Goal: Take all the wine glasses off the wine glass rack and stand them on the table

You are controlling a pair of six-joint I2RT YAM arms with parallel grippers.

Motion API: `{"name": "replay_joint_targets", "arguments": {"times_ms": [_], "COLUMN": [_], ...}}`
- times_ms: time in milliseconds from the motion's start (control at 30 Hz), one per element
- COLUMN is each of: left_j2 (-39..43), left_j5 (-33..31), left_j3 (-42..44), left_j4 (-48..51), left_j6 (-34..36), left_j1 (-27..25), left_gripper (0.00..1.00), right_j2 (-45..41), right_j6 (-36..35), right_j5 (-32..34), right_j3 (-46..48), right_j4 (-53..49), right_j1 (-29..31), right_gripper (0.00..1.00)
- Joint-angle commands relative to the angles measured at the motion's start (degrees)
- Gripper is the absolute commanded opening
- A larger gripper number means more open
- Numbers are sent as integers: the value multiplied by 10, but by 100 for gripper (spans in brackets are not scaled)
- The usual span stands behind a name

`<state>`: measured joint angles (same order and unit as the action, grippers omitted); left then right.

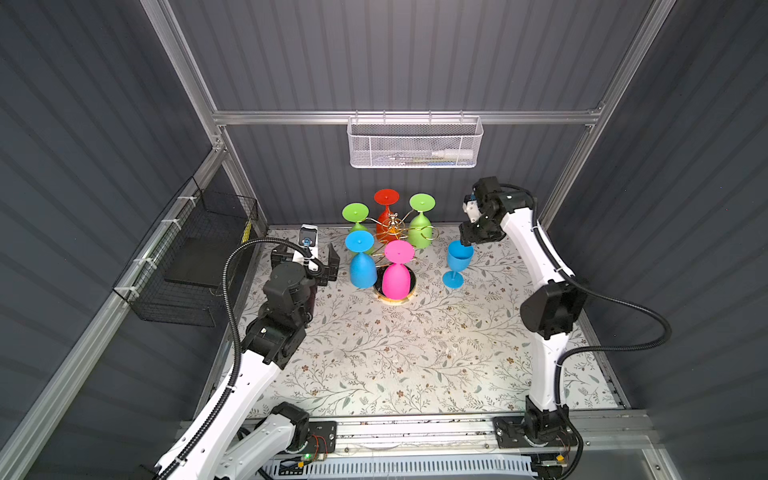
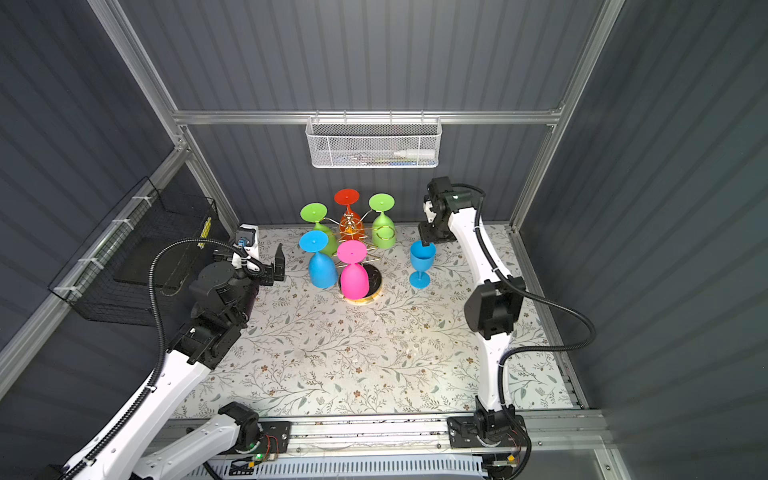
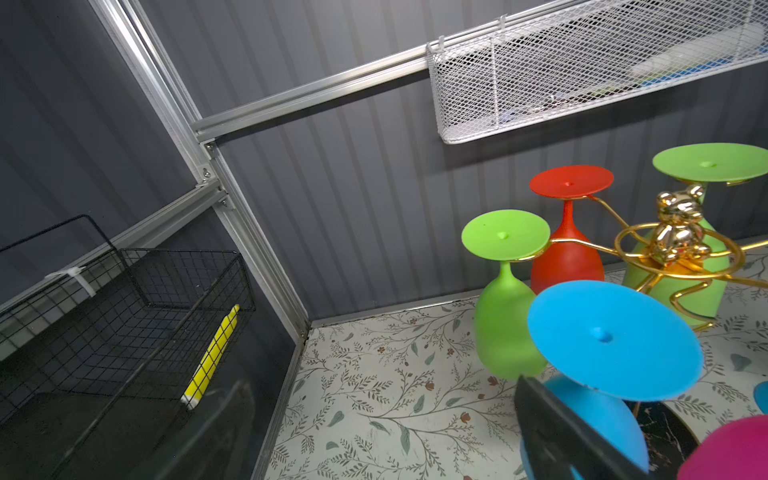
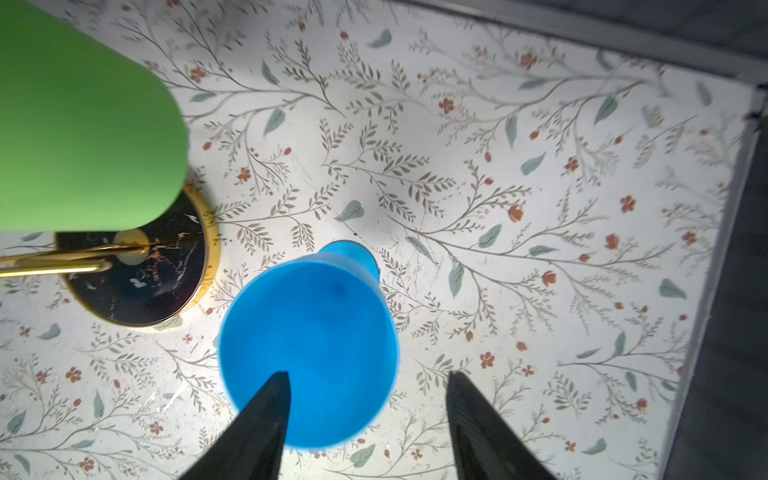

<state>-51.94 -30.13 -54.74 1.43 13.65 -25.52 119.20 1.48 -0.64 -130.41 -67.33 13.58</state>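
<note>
The wine glass rack (image 1: 392, 227), gold wire on a round black base (image 4: 137, 282), stands at the back middle of the table. Upside down on it hang a pink glass (image 1: 397, 274), a blue glass (image 1: 361, 268), a red one (image 1: 386, 208) and two green ones. To the right of the rack a blue wine glass (image 1: 459, 257) (image 2: 422, 259) stands upright on the table. My right gripper (image 1: 467, 242) (image 4: 369, 376) hovers at its rim, open, with one finger over the bowl and the other outside. My left gripper (image 1: 306, 258) (image 3: 384, 432) is open, left of the hanging blue glass.
A white mesh basket (image 1: 413, 143) hangs on the back wall above the rack. A black wire basket (image 1: 195, 257) is fixed to the left wall beside my left arm. The flower-patterned table (image 1: 395, 357) stretches in front of the rack.
</note>
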Motion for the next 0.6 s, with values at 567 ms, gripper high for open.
{"name": "replay_joint_targets", "arguments": {"times_ms": [567], "left_j2": [4], "left_j5": [98], "left_j3": [-8], "left_j4": [19], "left_j6": [-61], "left_j1": [30], "left_gripper": [99], "right_j2": [-508], "right_j6": [313], "right_j5": [-225], "right_j3": [598], "right_j4": [507], "right_j1": [71], "right_gripper": [69]}}
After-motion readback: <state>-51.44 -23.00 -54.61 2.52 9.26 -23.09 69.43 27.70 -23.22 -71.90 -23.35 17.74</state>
